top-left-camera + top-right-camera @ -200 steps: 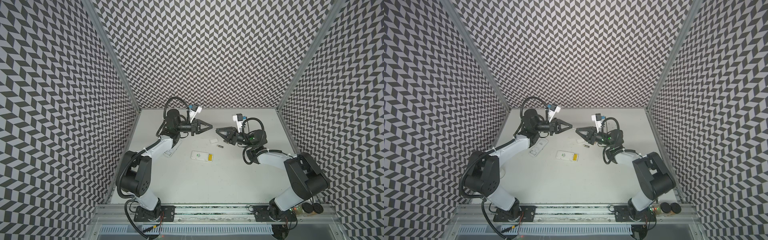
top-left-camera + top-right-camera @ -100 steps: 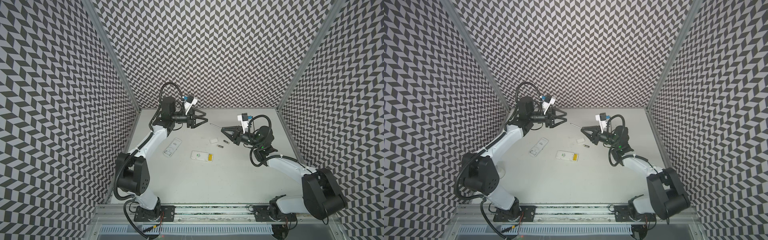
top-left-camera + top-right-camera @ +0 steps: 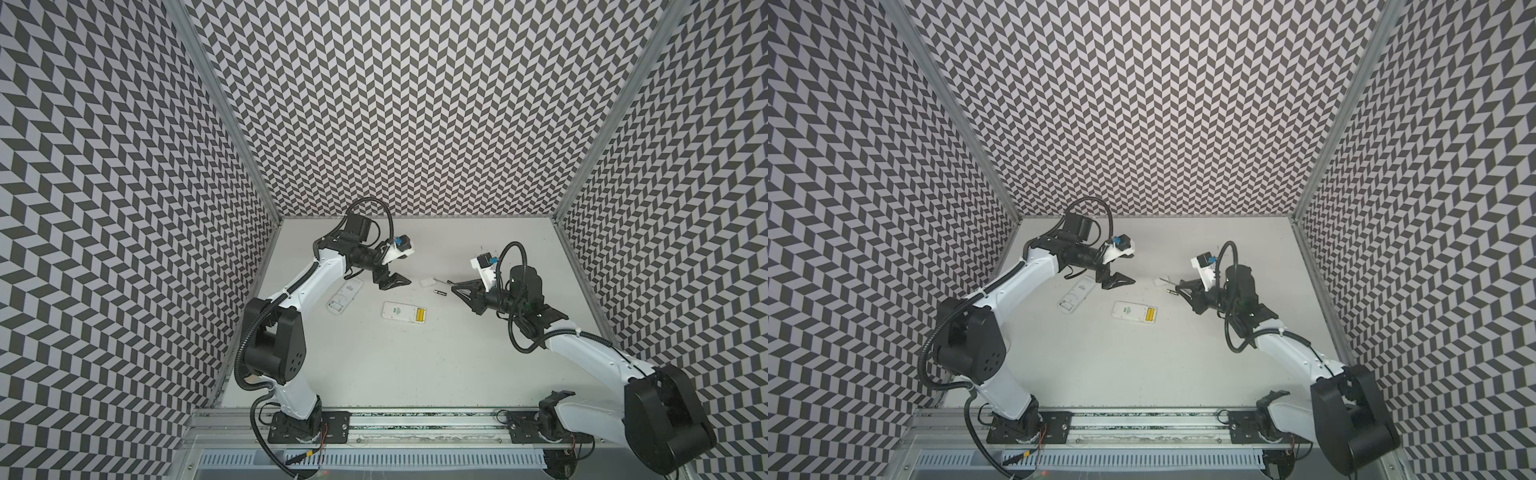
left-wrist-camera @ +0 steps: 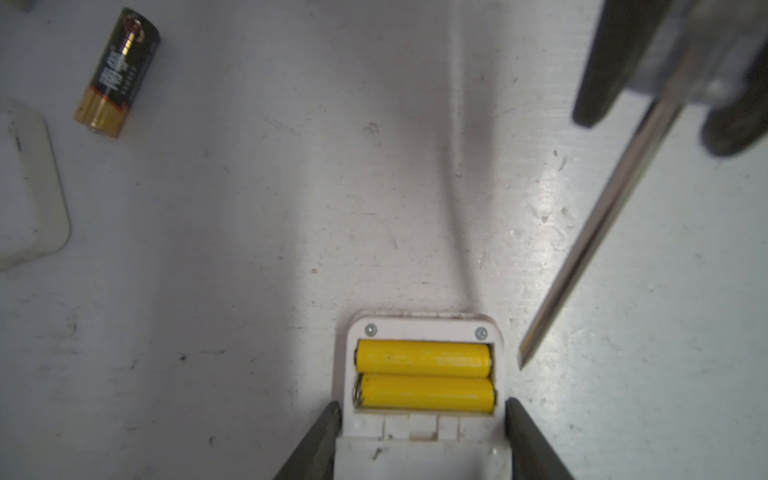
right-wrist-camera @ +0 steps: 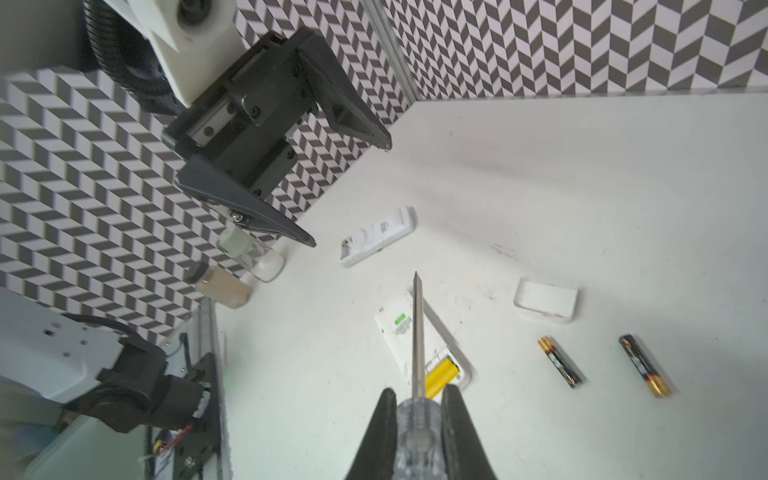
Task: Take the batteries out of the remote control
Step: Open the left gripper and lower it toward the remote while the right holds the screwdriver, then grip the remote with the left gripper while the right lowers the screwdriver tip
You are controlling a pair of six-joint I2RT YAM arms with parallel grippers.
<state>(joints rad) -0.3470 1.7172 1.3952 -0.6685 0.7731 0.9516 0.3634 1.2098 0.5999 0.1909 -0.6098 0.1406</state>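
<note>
The white remote control lies back-up mid-table with its compartment uncovered, and two yellow batteries sit in it side by side. Two black, gold-ended batteries lie loose on the table near the small white cover. My left gripper hangs open above the table. In the left wrist view its fingers flank the remote's battery end without touching it. My right gripper is shut on the clear handle of a screwdriver, whose shaft points over the remote.
A second white remote lies left of the first, under the left arm. Two small jars stand by the wall near the table's front left corner. Patterned walls close in three sides.
The left gripper has opened, letting go of the screwdriver's shaft, and has pulled back left, then come over the remote. The right arm has drawn back to the right with the screwdriver.
</note>
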